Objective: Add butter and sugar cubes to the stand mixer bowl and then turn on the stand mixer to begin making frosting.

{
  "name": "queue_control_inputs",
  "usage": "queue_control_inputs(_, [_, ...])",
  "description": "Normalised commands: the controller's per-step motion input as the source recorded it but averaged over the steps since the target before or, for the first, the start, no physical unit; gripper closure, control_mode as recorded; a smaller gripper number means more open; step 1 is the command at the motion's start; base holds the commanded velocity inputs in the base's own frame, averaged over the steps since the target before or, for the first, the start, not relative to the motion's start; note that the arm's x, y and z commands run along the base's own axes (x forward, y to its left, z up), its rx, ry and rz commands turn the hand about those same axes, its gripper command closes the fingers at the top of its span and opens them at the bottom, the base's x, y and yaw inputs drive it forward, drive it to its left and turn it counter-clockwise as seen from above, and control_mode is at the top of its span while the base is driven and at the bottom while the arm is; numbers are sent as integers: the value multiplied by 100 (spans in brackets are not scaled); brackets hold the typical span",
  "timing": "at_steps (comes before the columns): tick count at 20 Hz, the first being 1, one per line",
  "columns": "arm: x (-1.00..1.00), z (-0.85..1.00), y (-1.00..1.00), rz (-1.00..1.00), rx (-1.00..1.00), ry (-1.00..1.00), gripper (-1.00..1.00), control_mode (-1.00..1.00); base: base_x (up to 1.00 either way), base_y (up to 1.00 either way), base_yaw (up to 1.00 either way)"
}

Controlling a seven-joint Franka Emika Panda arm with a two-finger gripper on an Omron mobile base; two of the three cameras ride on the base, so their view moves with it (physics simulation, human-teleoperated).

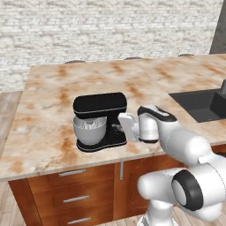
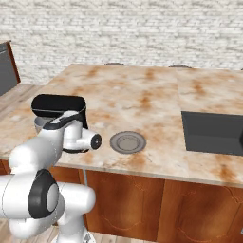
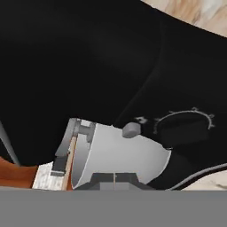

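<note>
The glossy black stand mixer stands near the counter's front edge, with the silver stand mixer bowl under its head. My gripper is at the mixer's right side, low against its neck, shut with nothing between the fingers. In the hand view the fingertips meet at the bottom, right before the black body of the stand mixer. A small grey knob and a dial with tick marks sit just above them, and the stand mixer bowl curves below. Butter and sugar cubes are out of view.
A flat round grey plate lies on the marble counter to the right of the mixer. A dark sink is set in the counter at the far right. Wooden drawers run below the front edge.
</note>
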Motion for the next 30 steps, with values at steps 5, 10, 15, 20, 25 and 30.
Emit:
queue_control_inputs(5, [51, -4, 17, 0, 0, -1, 100, -100, 0, 0, 0])
queue_control_inputs(10, [29, -33, 6, 0, 0, 0, 100, -100, 0, 0, 0])
queue_control_inputs(15, [43, -29, 0, 0, 0, 0, 100, -100, 0, 0, 0])
queue_control_inputs(20, [65, -10, 0, 0, 0, -3, 100, -100, 0, 0, 0])
queue_control_inputs(25, [62, 20, -24, -6, 1, -28, 100, -100, 0, 0, 0])
queue_control_inputs(30, [6, 54, -61, -11, 2, -14, 100, -100, 0, 0, 0])
